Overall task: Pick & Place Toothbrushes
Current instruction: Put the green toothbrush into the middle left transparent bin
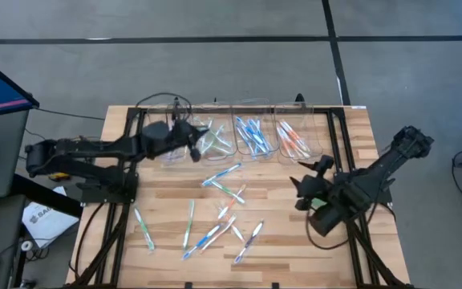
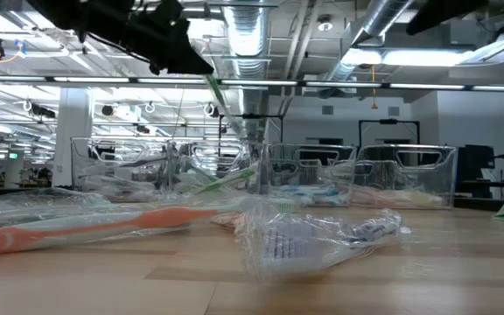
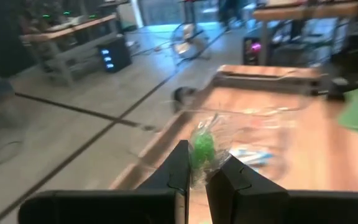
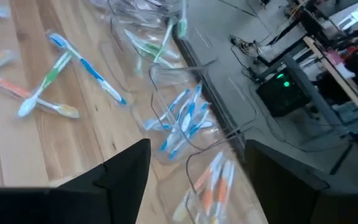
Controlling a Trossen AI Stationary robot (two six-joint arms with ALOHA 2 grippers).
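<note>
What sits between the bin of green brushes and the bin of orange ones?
The bin of blue brushes, seen in the high view, between the green bin and orange bin.

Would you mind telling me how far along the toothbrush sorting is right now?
Partly done: green, blue and orange toothbrushes already lie in the clear bins. In hand: the left gripper, above the bins, is shut on a green toothbrush. The right gripper is open and empty. About ten loose toothbrushes remain on the table.
</note>
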